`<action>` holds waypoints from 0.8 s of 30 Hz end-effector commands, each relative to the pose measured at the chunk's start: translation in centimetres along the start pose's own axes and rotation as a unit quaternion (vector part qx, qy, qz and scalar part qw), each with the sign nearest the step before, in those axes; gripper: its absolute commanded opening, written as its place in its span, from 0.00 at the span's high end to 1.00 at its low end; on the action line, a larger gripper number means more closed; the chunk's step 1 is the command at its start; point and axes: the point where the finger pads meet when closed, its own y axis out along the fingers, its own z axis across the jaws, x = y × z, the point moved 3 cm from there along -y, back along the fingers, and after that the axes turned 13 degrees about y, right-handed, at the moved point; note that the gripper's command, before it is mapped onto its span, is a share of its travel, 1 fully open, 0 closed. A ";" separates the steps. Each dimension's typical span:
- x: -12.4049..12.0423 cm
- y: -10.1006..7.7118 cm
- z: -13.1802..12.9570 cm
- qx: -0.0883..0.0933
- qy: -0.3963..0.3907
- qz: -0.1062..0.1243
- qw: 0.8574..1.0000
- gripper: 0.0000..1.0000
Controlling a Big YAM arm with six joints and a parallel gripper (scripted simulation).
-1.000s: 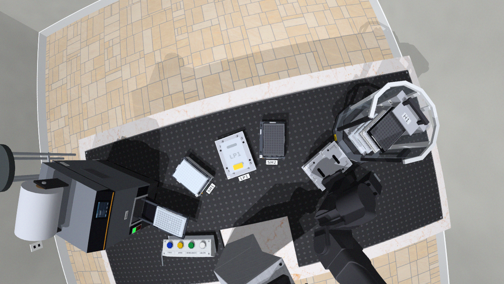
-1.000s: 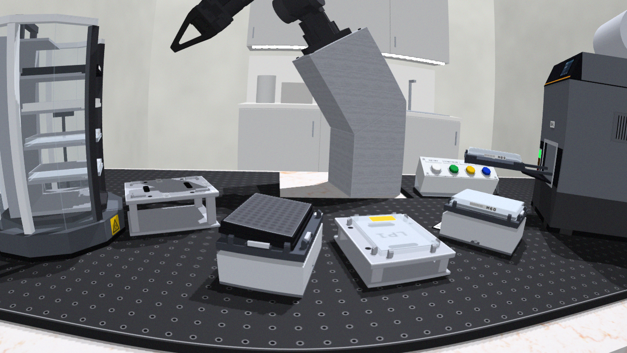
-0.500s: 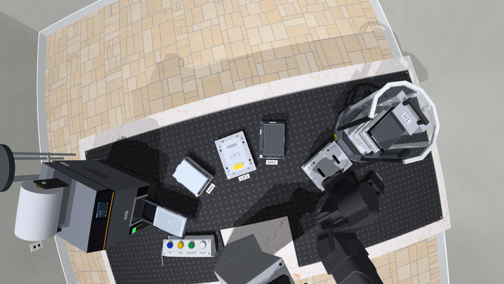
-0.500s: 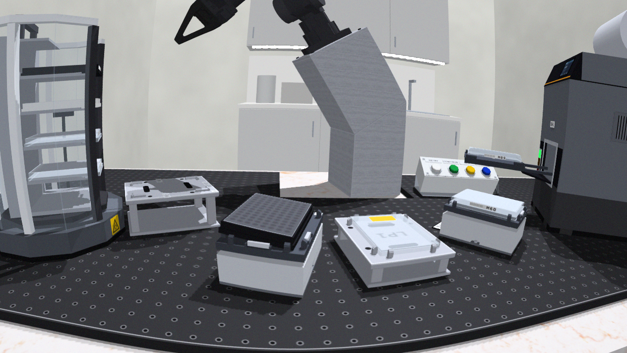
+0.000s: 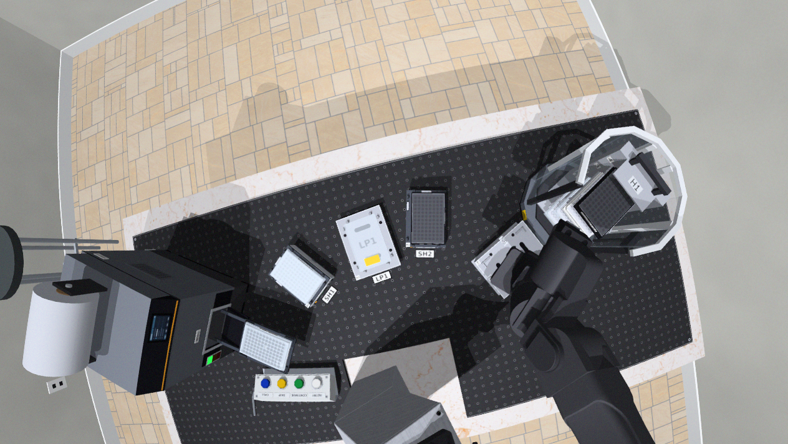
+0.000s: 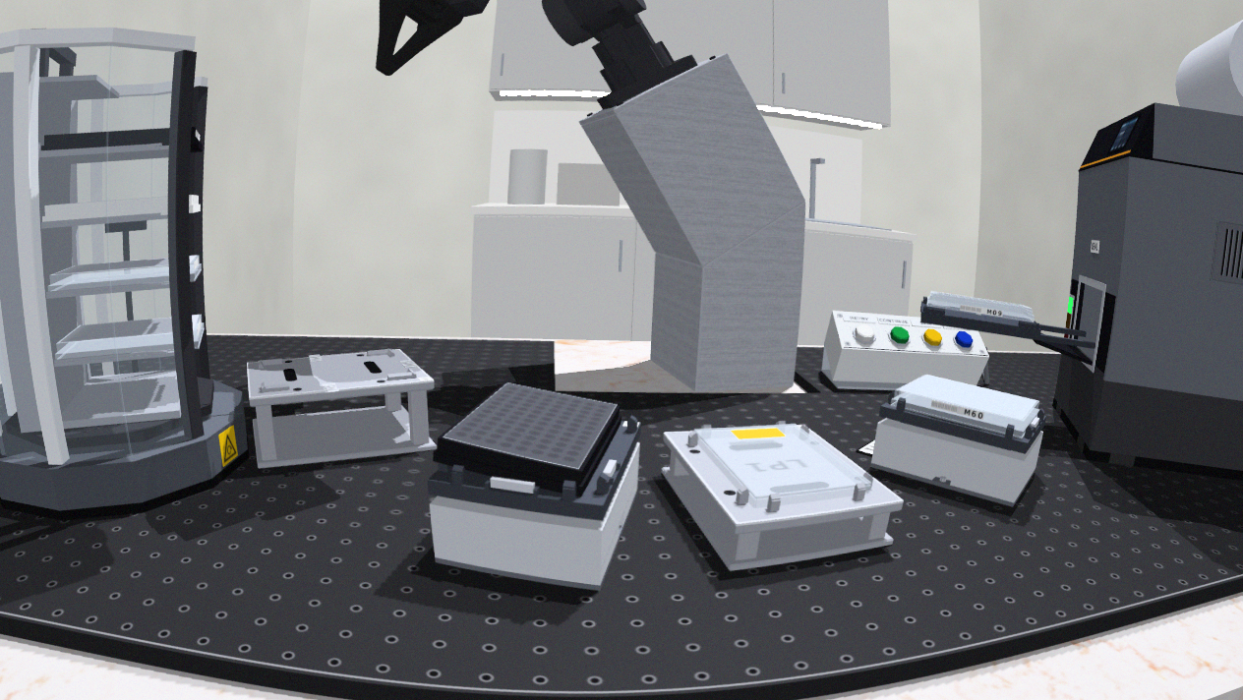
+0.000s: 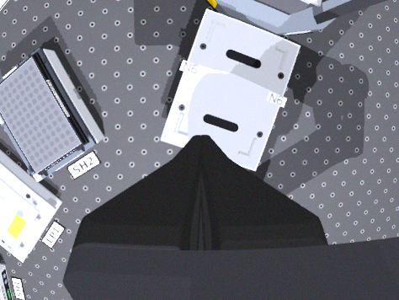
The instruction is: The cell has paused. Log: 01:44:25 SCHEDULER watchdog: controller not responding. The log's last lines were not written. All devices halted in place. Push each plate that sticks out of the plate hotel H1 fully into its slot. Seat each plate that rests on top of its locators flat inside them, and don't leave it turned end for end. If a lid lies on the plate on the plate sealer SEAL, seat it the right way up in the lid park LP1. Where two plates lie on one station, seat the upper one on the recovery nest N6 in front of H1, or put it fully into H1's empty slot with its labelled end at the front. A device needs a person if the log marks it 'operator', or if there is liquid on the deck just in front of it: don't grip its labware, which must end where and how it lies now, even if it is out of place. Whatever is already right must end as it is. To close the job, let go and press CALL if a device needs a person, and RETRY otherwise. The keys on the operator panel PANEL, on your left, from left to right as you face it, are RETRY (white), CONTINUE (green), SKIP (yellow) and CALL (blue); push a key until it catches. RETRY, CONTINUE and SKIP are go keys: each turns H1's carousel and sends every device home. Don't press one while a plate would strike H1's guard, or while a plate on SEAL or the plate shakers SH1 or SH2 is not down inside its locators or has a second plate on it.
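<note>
The dark plate (image 6: 527,432) on SH2 (image 6: 530,521) is seen tilted on its locators, not seated. H1 (image 5: 676,187), far right on the bench, shows nothing plainly protruding. The claw (image 7: 199,143), pressed together and empty, hangs high above N6 (image 7: 219,40). No key is pressed.

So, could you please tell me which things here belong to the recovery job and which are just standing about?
Belongs to the job:
- plate hotel H1
- recovery nest N6, bare
- black plate on SH2, tilted
- white plate on SH1
- plate on SEAL's tray
- lid park LP1
- PANEL
- tool, shut, empty

Just standing about:
- white roll
- back-counter cylinder
</note>
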 end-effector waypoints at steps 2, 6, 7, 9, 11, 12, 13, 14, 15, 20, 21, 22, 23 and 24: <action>1.6 -0.4 1.7 0.009 -0.011 0.026 1.000 1.00; 1.5 -0.5 3.0 0.015 -0.053 0.077 0.995 1.00; 1.4 -0.5 3.3 0.017 -0.064 0.090 0.994 1.00; 1.3 -0.6 4.0 0.020 -0.085 0.116 0.989 1.00; 1.2 -0.6 4.7 0.023 -0.107 0.141 0.984 1.00; 1.1 -0.6 5.0 0.025 -0.122 0.154 0.980 1.00; 1.1 -0.6 5.3 0.027 -0.137 0.166 0.976 1.00; 1.0 -0.6 5.7 0.029 -0.148 0.179 0.972 1.00; 0.9 -0.6 6.0 0.030 -0.158 0.191 0.968 1.00; 0.7 -0.7 6.9 0.027 -0.156 0.200 0.967 1.00; 0.6 -0.8 7.2 0.027 -0.156 0.200 0.967 1.00; 0.4 -0.8 7.6 0.027 -0.156 0.200 0.967 1.00; 0.3 -0.8 7.9 0.027 -0.156 0.200 0.967 1.00; 0.2 -0.9 8.2 0.027 -0.155 0.200 0.967 1.00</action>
